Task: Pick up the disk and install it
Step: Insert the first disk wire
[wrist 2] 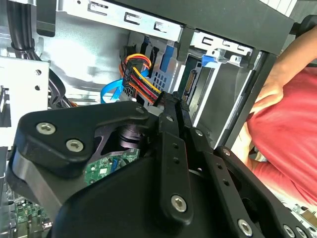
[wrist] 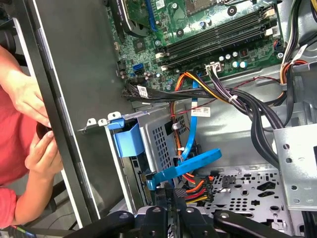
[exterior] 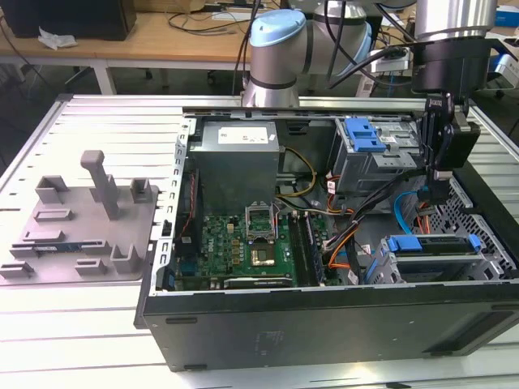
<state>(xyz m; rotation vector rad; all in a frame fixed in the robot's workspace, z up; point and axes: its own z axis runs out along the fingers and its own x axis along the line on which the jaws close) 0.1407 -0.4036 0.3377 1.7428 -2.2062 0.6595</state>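
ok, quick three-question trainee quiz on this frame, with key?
1. True or false: the grey plastic fixture with upright posts lies outside the open black computer case.
2. The robot's black gripper hangs over: A the fixture; B the green motherboard; C the case's end at the exterior view's right.
3. Fill in: the flat silver disk's plastic bracket is ___.
Key: 1 true; 2 C; 3 blue.

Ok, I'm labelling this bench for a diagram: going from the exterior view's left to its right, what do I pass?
Grey fixture with upright posts → silver power supply box → blue latch on the drive cage → gripper.
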